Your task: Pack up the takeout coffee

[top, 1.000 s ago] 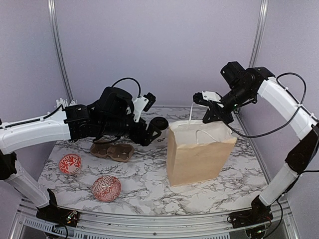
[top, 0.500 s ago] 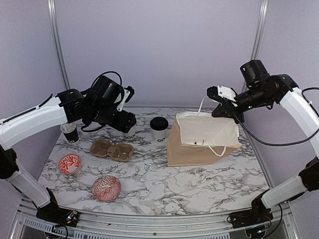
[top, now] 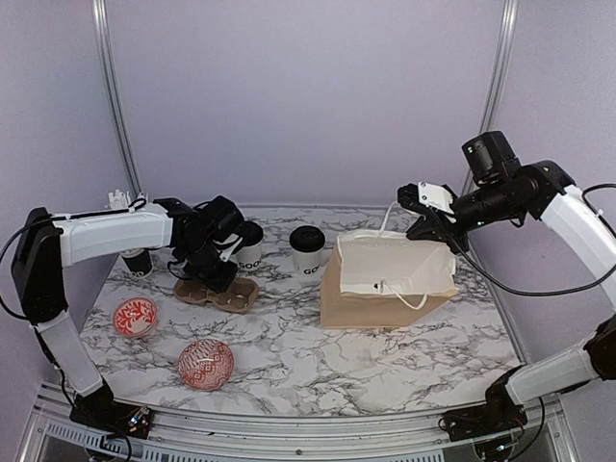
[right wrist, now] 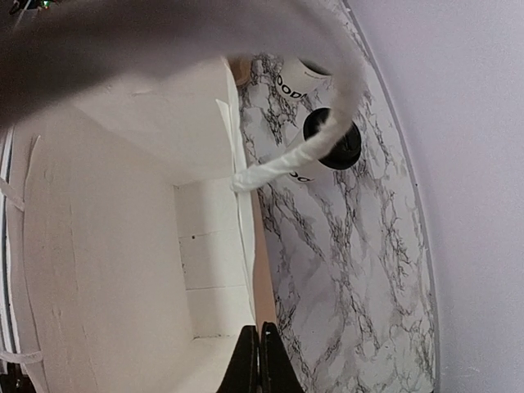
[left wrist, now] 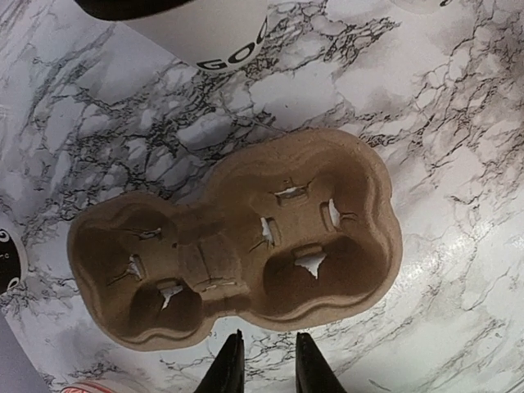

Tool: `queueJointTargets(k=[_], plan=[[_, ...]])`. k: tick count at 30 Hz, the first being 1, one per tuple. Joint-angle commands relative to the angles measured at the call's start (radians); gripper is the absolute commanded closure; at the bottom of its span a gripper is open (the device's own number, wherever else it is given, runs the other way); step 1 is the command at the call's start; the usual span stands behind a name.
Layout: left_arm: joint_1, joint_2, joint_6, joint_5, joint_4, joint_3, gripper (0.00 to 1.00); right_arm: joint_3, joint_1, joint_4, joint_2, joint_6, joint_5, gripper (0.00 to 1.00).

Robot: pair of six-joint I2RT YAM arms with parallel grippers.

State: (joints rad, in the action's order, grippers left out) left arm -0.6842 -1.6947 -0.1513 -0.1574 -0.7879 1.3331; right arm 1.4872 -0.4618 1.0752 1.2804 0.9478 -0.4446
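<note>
Standing far left on the marble table (top: 318, 356) is one open cup (top: 136, 261). The left gripper (left wrist: 265, 370) hangs over the brown cup carrier (left wrist: 237, 246), fingers a little apart — nothing between them. A second cup (top: 248, 248) stands just behind the carrier, a third cup (top: 308, 252) further right. The right gripper (right wrist: 259, 360), fingers pressed together, pinches the tipped paper bag (top: 371, 306) by its rim.
</note>
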Motion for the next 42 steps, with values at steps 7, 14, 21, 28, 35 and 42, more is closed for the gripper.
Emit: queueJointTargets(k=[7, 14, 21, 28, 35, 42], plan=[[-0.012, -0.131, -0.053, 0.046, 0.070, 0.018, 0.73, -0.053, -0.012, -0.064, -0.074, -0.024, 0.000, 1.00], [-0.055, -0.231, -0.057, 0.066, 0.103, 0.083, 0.78, -0.072, -0.012, -0.079, -0.071, -0.024, 0.005, 1.00], [-0.132, -0.225, -0.063, 0.113, 0.070, 0.056, 0.83, -0.078, -0.011, -0.077, -0.069, -0.021, 0.021, 1.00], [-0.137, -0.090, -0.090, 0.072, -0.021, -0.115, 0.85, -0.084, -0.012, -0.083, -0.061, -0.017, 0.028, 1.00], [-0.099, -0.075, -0.116, -0.013, -0.054, -0.081, 0.82, -0.084, -0.012, -0.098, -0.038, -0.025, 0.006, 1.00], [-0.088, -0.050, -0.223, -0.073, -0.022, 0.026, 0.56, -0.091, -0.012, -0.096, -0.059, -0.033, 0.002, 1.00]])
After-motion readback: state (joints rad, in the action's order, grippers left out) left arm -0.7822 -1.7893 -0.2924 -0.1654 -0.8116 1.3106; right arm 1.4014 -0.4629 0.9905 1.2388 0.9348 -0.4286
